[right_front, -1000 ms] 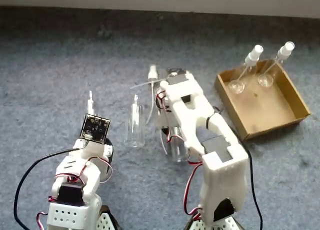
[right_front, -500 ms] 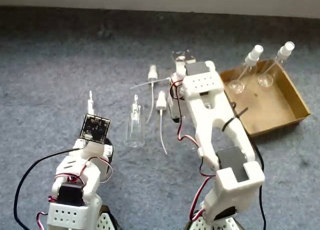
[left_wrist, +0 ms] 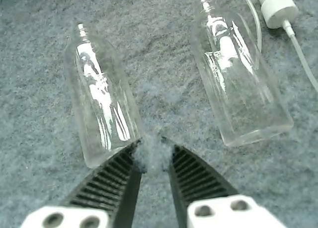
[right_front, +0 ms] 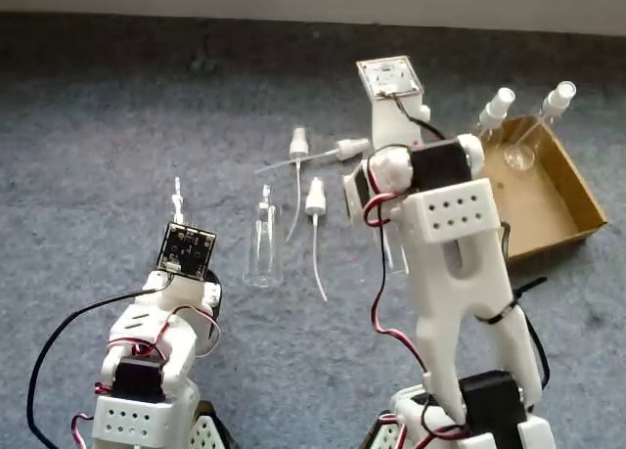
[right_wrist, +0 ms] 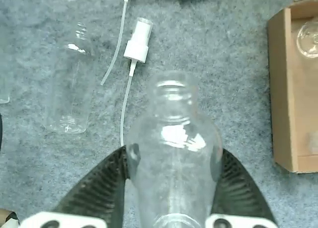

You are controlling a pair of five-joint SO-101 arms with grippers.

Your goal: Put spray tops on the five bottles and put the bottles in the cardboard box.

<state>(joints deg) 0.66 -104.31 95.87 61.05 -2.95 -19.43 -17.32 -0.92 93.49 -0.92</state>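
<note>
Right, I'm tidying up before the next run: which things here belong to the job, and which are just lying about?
Job: held bottle, two loose bottles, three spray tops, cardboard box, two capped bottles in it.
Not the job: grey carpet.

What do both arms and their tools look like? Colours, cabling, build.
Left arm and right arm: white printed shells, black servos, and red, white and black wires looped outside. A thick black cable trails off the left one. Left tool and right tool: black ribbed fingers on white mounts.

Carpeted room: grey carpet (right_front: 88,126).
</note>
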